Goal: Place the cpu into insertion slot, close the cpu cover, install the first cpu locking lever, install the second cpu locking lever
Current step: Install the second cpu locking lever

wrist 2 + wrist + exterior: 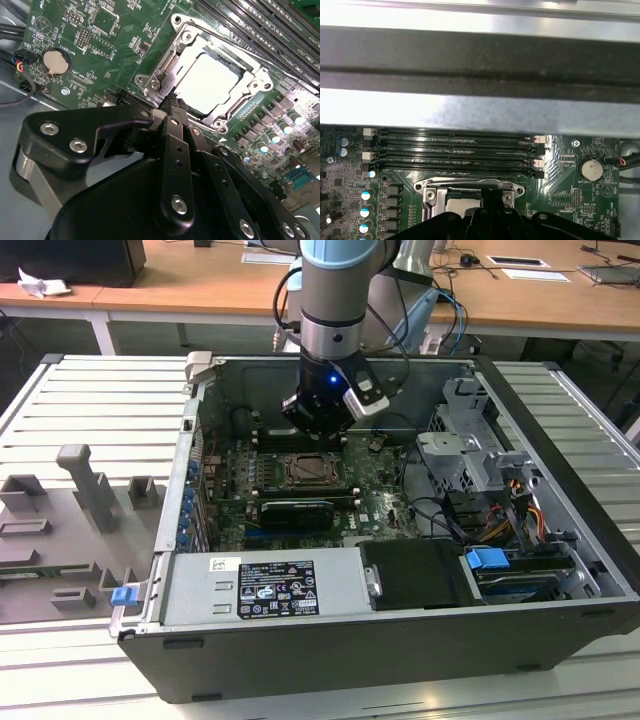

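Gripper point(175, 102) (fingers together) hovers at cpu cover point(250, 82) edge, holding nothing.

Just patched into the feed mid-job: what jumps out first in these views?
The gripper hangs inside the open computer case, just above the insertion slot on the green board. In the second wrist view, the cpu sits bright in the socket with the cpu cover framing it, fingertips at its edge.
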